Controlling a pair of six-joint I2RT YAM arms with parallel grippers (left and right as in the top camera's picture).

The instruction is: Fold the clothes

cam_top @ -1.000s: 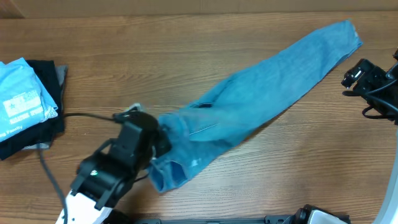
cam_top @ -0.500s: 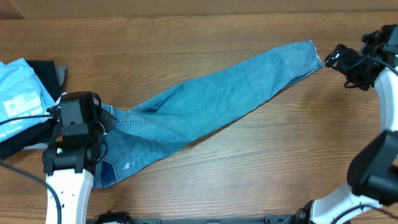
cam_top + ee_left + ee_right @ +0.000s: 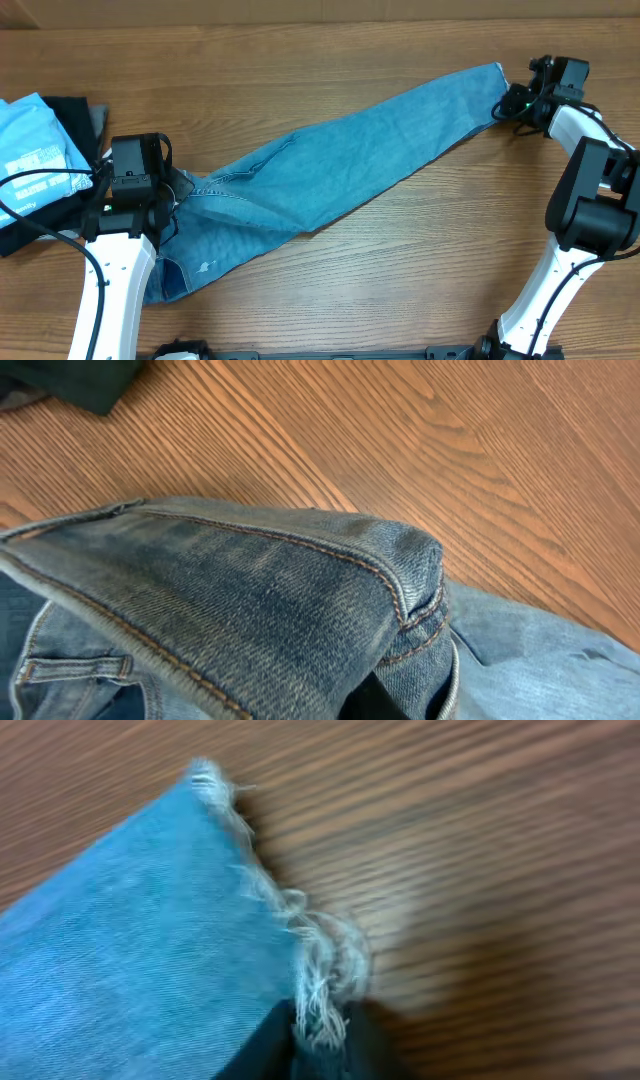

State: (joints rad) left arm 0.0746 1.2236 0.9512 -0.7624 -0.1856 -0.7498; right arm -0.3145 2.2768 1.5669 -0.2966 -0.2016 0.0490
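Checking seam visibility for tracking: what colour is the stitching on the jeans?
Orange-tan stitching on the faded blue jeans, clearest in the left wrist view.

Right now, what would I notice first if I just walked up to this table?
A long pair of jeans lies stretched slantwise across the wooden table, from lower left to upper right. The left gripper seems to have its jaws on the waistband end, and the right gripper on the frayed hem. A light blue T-shirt tops a dark pile at the left edge.
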